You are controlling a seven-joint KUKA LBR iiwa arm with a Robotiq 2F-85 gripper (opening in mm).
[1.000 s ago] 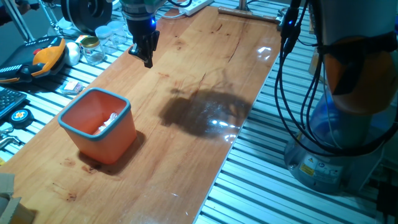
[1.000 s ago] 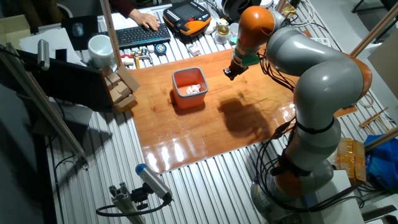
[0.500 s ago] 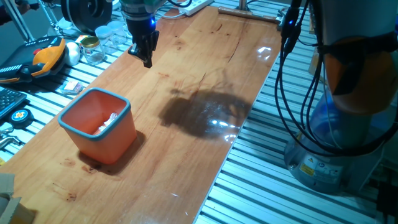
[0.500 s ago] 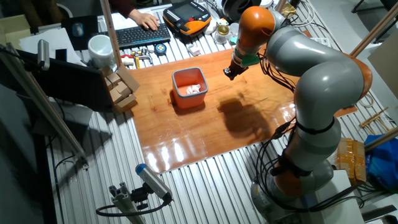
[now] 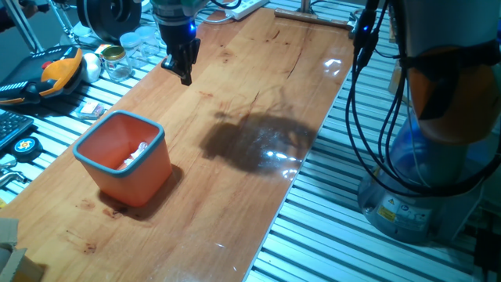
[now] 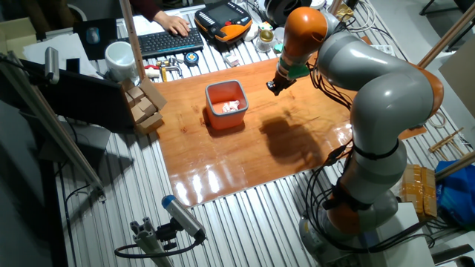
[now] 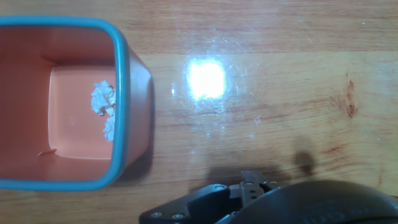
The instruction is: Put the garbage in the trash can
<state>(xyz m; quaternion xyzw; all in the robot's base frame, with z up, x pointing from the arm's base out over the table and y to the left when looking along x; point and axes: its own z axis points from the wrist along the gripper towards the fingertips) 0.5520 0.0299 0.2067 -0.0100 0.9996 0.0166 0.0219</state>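
The trash can [image 5: 138,185] is a small orange bin with a light blue rim, standing on the wooden tabletop near its left end. It also shows in the other fixed view [image 6: 226,122] and at the left of the hand view [image 7: 122,93]. The garbage [image 7: 102,98] is white crumpled scraps lying on the bin's floor [image 5: 139,151] [image 6: 231,105]. My gripper [image 5: 185,76] hangs above the bare wood, well to the far side of the bin [image 6: 272,87]. Its fingers are pressed together and hold nothing.
Glass jars [image 5: 117,63], an orange-and-black handset [image 5: 59,66] and a tape measure [image 5: 23,146] lie off the board's left edge. A keyboard [image 6: 167,42], a white mug [image 6: 119,55] and an open cardboard box sit beyond it. Black cables [image 5: 356,94] hang along the right.
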